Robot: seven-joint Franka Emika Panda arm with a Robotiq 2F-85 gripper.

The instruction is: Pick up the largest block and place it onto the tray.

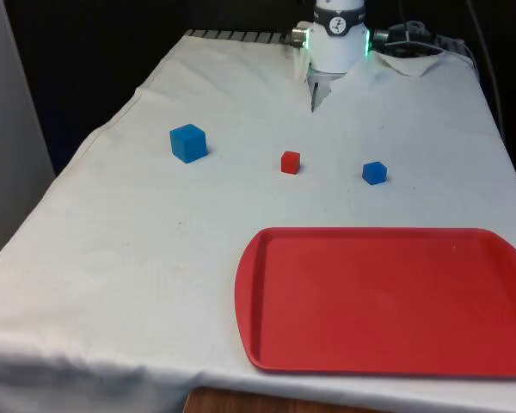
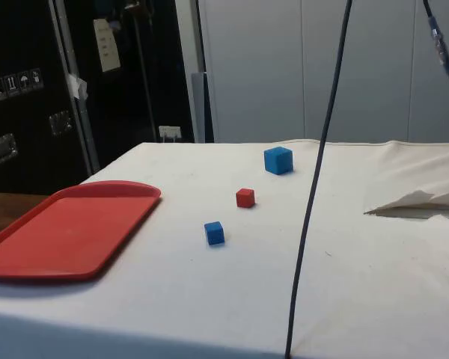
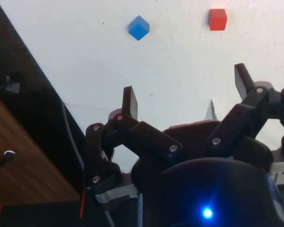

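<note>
Well apart from the spread pincer [image 3: 187,90] lies the largest blue block [image 1: 188,142].

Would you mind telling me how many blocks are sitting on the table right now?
3. The large blue block sits toward the front view's left, the red block mid-table, and the small blue block to its right. None lies on the tray.

White arm base [image 1: 338,39] — rounded housing, black band near the top, green glow at its sides. Black gripper [image 3: 187,97] — angular linkage bars, silver screw heads at the pivots, two thin flat fingers [image 3: 129,101].
</note>
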